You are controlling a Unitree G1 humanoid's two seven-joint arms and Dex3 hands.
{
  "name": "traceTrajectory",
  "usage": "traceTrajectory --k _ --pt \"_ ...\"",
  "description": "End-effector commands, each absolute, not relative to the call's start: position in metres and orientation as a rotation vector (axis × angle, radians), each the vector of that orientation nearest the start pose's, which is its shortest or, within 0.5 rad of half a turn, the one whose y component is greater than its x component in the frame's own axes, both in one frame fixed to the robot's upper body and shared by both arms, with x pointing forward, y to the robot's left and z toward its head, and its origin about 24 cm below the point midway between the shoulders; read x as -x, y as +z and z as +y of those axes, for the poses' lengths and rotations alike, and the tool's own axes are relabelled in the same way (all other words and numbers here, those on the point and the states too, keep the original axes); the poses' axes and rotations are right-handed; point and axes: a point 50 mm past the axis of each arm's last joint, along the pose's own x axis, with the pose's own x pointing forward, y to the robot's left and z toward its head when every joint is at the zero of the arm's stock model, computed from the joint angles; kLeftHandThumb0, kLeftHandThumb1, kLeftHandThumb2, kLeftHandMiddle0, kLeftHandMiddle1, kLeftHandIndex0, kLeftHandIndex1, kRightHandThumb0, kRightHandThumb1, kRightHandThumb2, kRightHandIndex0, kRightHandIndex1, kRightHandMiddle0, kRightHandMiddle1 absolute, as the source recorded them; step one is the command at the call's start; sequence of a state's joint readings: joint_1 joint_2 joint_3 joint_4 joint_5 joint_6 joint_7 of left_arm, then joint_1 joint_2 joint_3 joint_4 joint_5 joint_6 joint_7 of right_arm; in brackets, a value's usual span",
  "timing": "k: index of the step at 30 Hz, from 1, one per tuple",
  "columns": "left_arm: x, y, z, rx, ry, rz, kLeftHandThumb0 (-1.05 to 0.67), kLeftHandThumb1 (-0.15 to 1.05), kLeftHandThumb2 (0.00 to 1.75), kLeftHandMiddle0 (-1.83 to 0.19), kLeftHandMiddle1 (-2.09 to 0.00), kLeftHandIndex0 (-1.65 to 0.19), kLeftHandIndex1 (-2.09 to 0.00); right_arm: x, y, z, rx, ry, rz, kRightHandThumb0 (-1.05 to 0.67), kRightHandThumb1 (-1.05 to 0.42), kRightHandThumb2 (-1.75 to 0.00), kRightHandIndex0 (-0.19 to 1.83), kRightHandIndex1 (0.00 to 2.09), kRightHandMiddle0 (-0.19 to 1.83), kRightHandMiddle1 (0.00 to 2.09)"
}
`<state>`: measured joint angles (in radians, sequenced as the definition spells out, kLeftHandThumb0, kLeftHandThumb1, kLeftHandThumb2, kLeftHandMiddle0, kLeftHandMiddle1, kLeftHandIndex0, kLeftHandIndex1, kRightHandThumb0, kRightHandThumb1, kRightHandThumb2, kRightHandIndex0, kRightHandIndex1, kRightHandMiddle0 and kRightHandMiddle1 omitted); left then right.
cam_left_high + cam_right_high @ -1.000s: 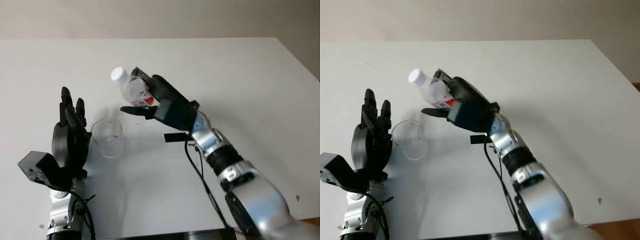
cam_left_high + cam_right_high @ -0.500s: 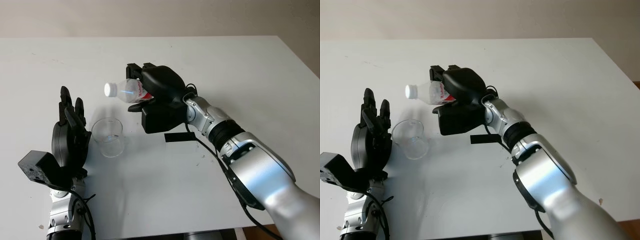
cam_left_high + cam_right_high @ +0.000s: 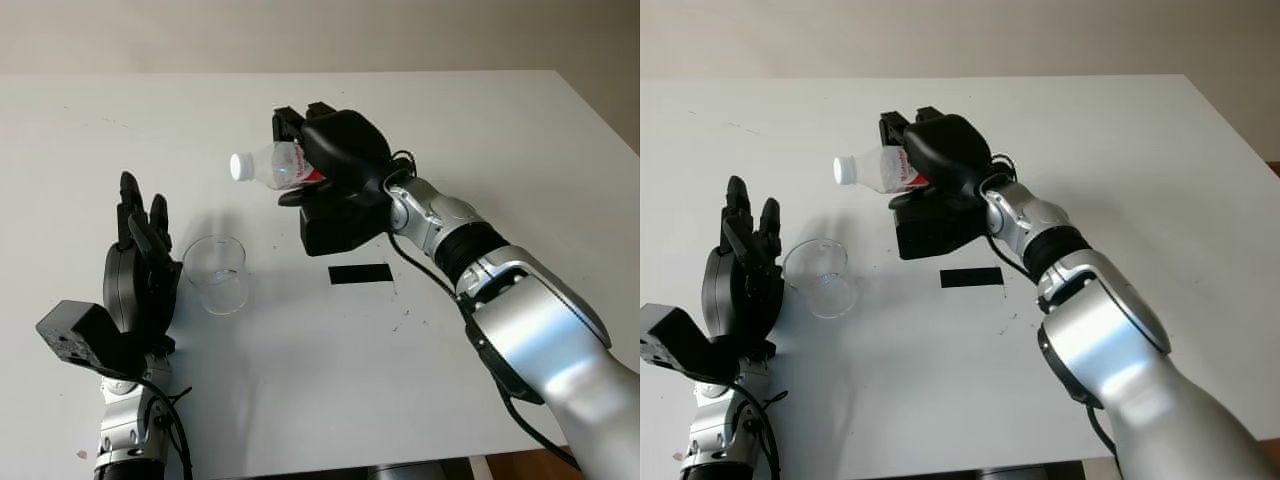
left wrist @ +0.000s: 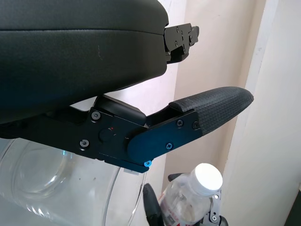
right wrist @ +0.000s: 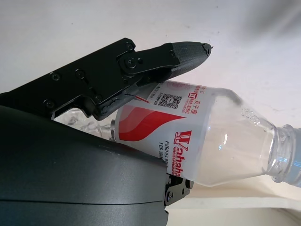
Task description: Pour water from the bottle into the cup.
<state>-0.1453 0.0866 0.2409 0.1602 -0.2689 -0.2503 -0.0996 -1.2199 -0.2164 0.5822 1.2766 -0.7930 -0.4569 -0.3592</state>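
Bottle (image 3: 275,166) was up in the air above the white counter (image 3: 520,140), a little above centre of the frame, lying almost on its side with its white cap (image 3: 241,166) pointing toward the left. The right hand (image 3: 335,160) had it by the body, fingers (image 5: 155,59) wrapped round the red-and-white label and pinching it against the palm. Cup (image 3: 215,273) stood on the counter lower left of the bottle, clear and, as far as I could tell, with nothing in it. The cap was on, and the neck was up and to the right of the cup's rim, not over it.

I judged the job to be in its early middle: the bottle was picked up and tipped, but no water had gone across. What remained was to bring the mouth over the cup and get water flowing, and the cap looked like it would stand in the way of that.

The bottle was small, clear plastic, ribbed near the neck, and I could not tell how much water it held. The left hand (image 3: 140,270) stood upright just left of the cup, open, holding nothing. A black strip (image 3: 360,273) lay on the counter below the right hand.
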Motion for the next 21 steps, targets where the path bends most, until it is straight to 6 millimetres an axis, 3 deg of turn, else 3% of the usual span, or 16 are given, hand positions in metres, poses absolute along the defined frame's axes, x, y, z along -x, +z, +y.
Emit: traceTrajectory --k 1,21 --pt "-0.2737 0.0723 0.2144 0.182 0.135 -0.288 -0.87 1.05 0.82 0.19 -0.31 0.13 0.0 -0.4051 0.1844 -0.0632 1.405 0.323 -0.699 -0.4 -1.05 -0.33 0.97 2.09 0.55 2.09" --pt "-0.2741 0.0731 0.2131 0.171 0.133 -0.288 -0.87 1.05 0.84 0.19 -0.28 0.13 0.0 -0.3967 0.184 -0.0607 1.441 0.331 -0.892 -0.43 -1.05 -0.33 1.0 2.09 0.66 2.09"
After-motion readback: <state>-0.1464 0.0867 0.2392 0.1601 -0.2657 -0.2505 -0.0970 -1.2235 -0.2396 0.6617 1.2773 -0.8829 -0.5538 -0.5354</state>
